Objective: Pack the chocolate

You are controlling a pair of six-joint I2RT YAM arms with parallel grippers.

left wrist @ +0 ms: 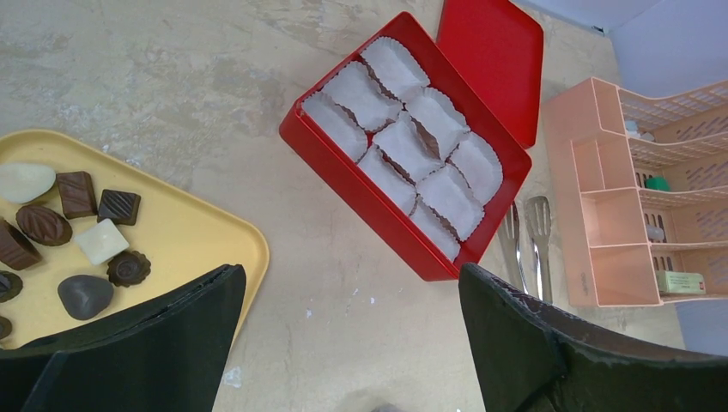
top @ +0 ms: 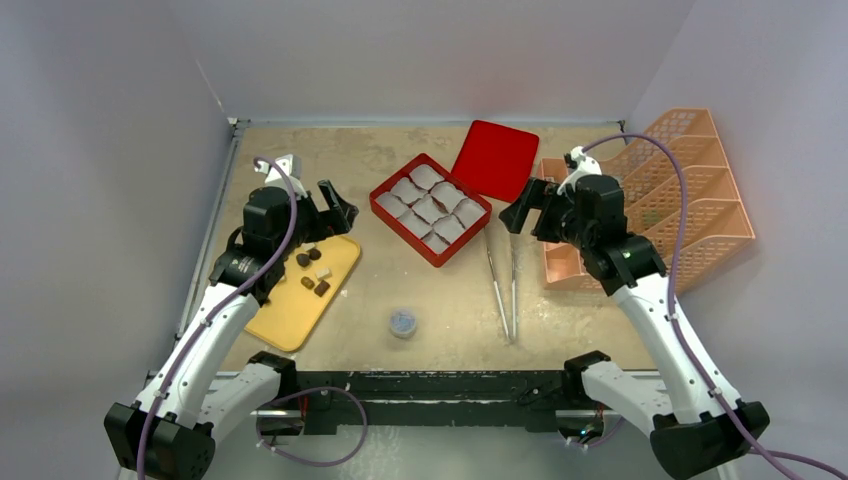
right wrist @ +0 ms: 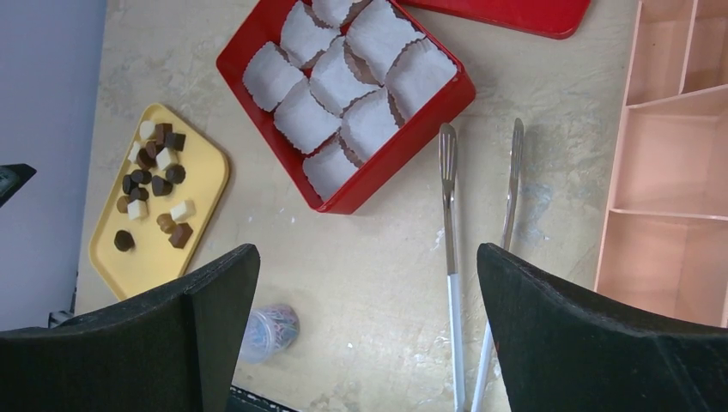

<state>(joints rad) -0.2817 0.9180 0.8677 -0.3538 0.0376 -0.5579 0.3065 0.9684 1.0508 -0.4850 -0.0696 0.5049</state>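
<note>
Chocolate (left wrist: 118, 207) lies loose on a yellow tray (top: 285, 320) at the left of the scuffed tan table (top: 440, 290), pale lilac walls (top: 420, 50) around; left gripper (left wrist: 348, 287) and right gripper (right wrist: 369, 262) both gape, empty.

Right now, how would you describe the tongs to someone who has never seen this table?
Find the open red box in the middle of the table and the pink rack on the right. The tongs lie flat between them, apart from both. They are the only long, thin metal thing there.
</note>
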